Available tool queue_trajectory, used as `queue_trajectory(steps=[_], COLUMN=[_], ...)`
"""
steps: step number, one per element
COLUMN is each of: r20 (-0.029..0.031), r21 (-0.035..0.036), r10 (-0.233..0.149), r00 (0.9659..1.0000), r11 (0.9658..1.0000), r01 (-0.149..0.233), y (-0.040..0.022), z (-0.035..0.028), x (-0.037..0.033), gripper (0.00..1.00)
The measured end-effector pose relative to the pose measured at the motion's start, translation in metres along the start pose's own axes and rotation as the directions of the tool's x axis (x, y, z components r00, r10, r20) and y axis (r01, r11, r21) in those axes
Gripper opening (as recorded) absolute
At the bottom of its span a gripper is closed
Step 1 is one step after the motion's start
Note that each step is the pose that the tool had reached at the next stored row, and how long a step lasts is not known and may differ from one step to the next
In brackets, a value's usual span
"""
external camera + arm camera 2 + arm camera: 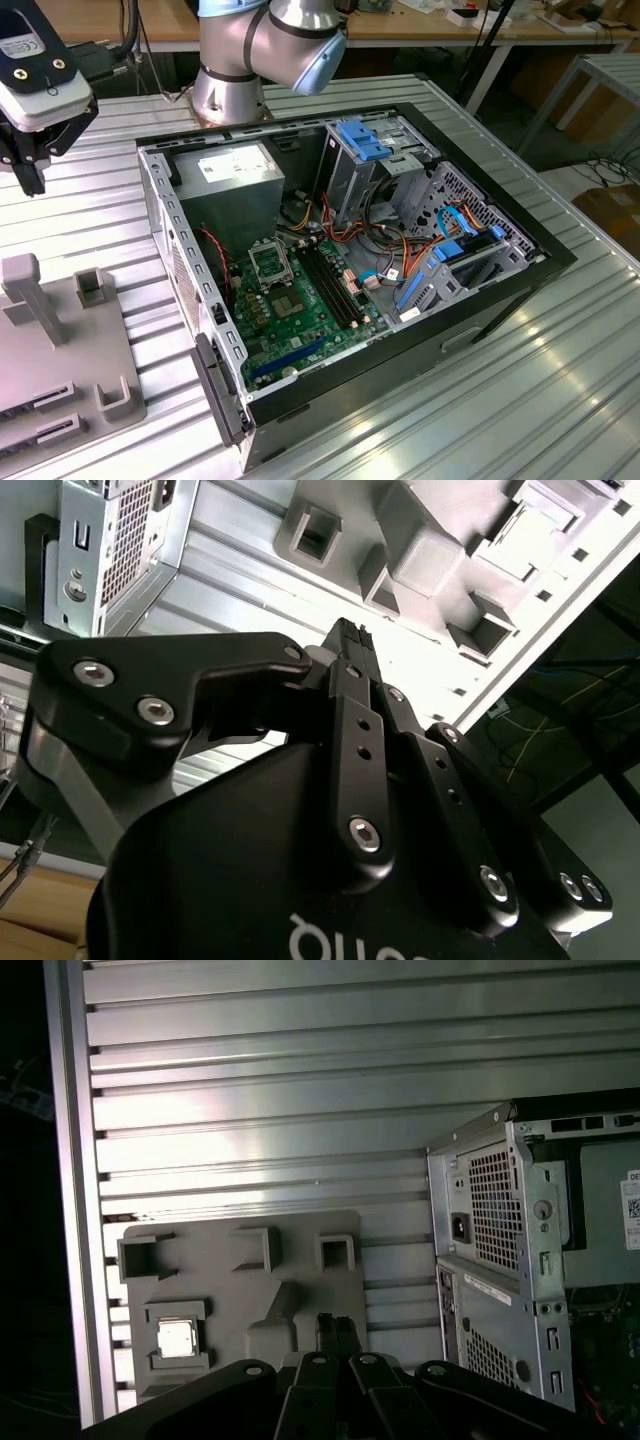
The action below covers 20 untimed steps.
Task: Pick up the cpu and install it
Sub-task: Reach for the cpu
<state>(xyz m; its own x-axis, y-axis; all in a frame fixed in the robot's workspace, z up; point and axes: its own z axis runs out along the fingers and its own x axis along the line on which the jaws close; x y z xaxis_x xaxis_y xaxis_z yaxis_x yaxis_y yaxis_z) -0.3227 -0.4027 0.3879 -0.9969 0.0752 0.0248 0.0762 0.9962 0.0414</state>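
End effector (350,632) hangs on the bent arm (295,40), fingers (357,730) pressed together

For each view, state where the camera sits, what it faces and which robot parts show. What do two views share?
Exterior view: off-arm, looking down on open black computer case; arm base, gripper show.
First wrist view: wrist-mounted, over gripper onto grey plastic tray holding square silver cpu.
Second wrist view: wrist-mounted, along shut jaws.
Shared: gripper, tray.

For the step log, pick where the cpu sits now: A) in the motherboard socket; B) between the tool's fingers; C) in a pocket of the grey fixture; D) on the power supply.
C: in the first wrist view the cpu lies in a pocket of the grey fixture.
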Motion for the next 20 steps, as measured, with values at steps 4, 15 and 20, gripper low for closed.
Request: queue_trajectory(steps=[4,15,20], r20=[0.0001,0.0,0.0], r21=[-0.0001,0.0,-0.0001], r10=[0.0,0.0,0.0], r00=[1.0,1.0,1.0], r11=[1.0,1.0,1.0], r01=[0.0,0.0,0.0], y=[0.0,-0.0004,-0.001], z=[0.0001,0.0001,0.0003], x=[0.0003,0.0048,0.0113], gripper=[0.11,0.11,0.11])
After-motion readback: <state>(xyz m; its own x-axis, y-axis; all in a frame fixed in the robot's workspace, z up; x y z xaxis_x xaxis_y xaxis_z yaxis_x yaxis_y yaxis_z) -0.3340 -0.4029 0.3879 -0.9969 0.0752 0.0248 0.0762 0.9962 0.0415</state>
